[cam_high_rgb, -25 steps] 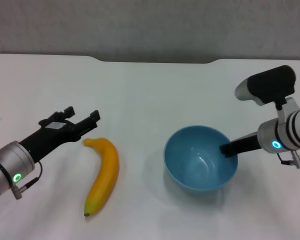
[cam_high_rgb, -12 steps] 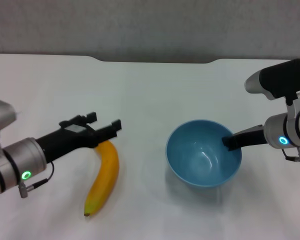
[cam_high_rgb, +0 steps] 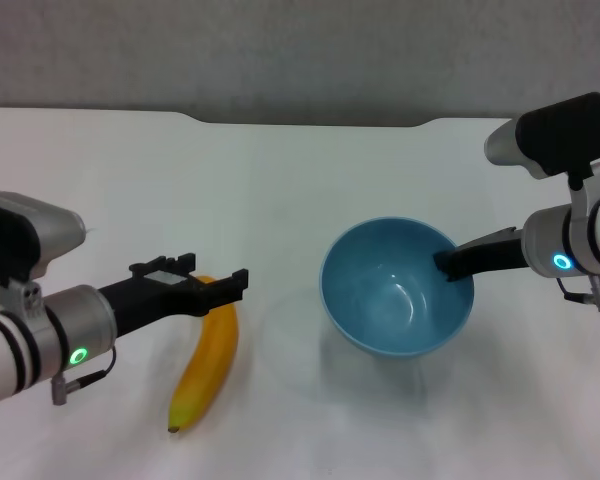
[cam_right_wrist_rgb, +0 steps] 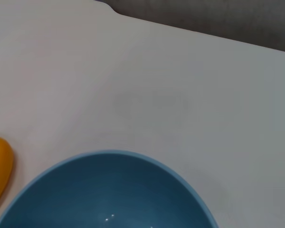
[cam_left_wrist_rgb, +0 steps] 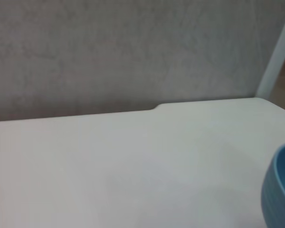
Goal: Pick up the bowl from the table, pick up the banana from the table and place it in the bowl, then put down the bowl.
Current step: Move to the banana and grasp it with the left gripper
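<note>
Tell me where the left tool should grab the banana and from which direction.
Judging from the head view, grip the banana across its thick middle, coming straight down from above. It lies flat on the table, curving from near to far, so the fingers should close across its width. The left tool hangs over its far end, so it likely needs to pull back toward the robot first.

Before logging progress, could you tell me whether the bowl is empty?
Empty: the bowl shows only its blue inside, and the banana lies on the table.
</note>
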Available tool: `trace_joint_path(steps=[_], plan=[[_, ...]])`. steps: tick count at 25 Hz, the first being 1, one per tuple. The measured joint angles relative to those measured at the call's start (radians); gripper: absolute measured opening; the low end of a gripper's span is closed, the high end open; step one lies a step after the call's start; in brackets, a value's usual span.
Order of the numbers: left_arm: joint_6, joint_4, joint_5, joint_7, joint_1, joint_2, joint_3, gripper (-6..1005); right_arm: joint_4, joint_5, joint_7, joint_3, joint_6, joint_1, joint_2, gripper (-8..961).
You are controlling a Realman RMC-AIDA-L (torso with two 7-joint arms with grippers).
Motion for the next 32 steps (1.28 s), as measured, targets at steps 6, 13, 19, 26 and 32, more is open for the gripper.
trace_joint_path(steps=[6,13,19,26,32], plan=[[0.222,-0.149,0.123,-0.149,0.067,0.000,0.157,880,-0.014,-0.004,0.000,0.017,-0.014,0.001,-0.002,33],[0.261,-0.164,0.253,-0.349,0.067,0.002,0.212,877,-0.026,-0.008,0.000,0.026,-0.023,0.009,-0.003,34],[0.234,-0.151,0.520,-0.592,0.037,0.000,0.220,853,-0.039,-0.019,0.000,0.052,-0.038,0.005,-0.004,33],[0.180,-0.095,0.715,-0.826,-0.026,0.000,0.210,741,-0.040,-0.044,0.000,0.075,-0.049,0.002,-0.003,33],[0.191,-0.081,0.779,-0.900,-0.037,-0.003,0.218,751,-0.040,-0.044,0.000,0.075,-0.049,0.000,-0.001,33]])
